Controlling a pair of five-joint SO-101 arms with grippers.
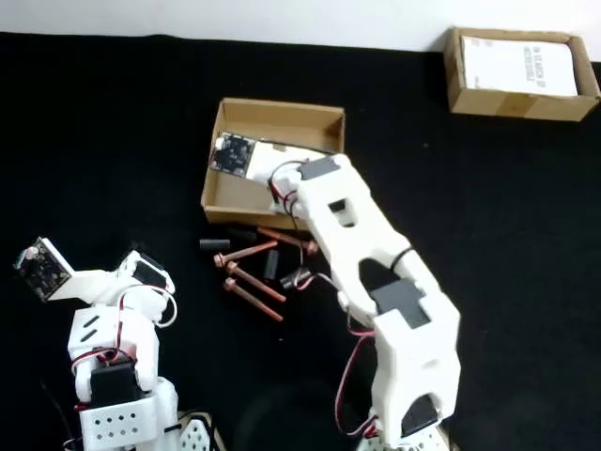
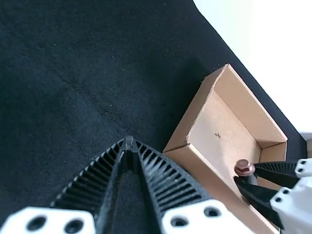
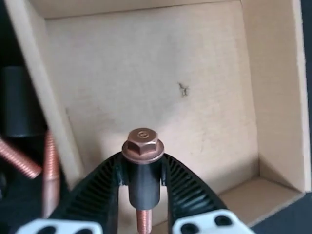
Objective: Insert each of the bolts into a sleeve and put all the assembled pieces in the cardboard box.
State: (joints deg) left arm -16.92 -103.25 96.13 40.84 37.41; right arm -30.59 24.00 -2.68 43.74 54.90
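High view looks down on a table draped in black cloth [image 1: 113, 122], with a white strip [image 1: 282, 17] running along its far edge. An open cardboard box [image 1: 280, 113] sits mid-table toward the far side. A second box [image 1: 512, 101] holding a white sheet [image 1: 521, 64] stands at the far right corner. Just on the near side of the open box, loose copper bolts [image 1: 252, 279] and loose black sleeves [image 1: 214, 245] lie scattered together on the cloth.

The right arm [image 1: 376, 272] stretches from the near edge diagonally far and left, its wrist over the open box. The right claw [image 3: 143, 163] is clamped on a sleeve [image 3: 144, 185] with a bolt [image 3: 142, 145] seated through it. The hex head is at one end and the threaded tip pokes out of the other, and the piece is held over the box floor.

The left arm [image 1: 113, 319] is folded at the near left. The left claw [image 2: 129, 146] hangs over bare cloth to the left of the box, its jaws pressed together on nothing.
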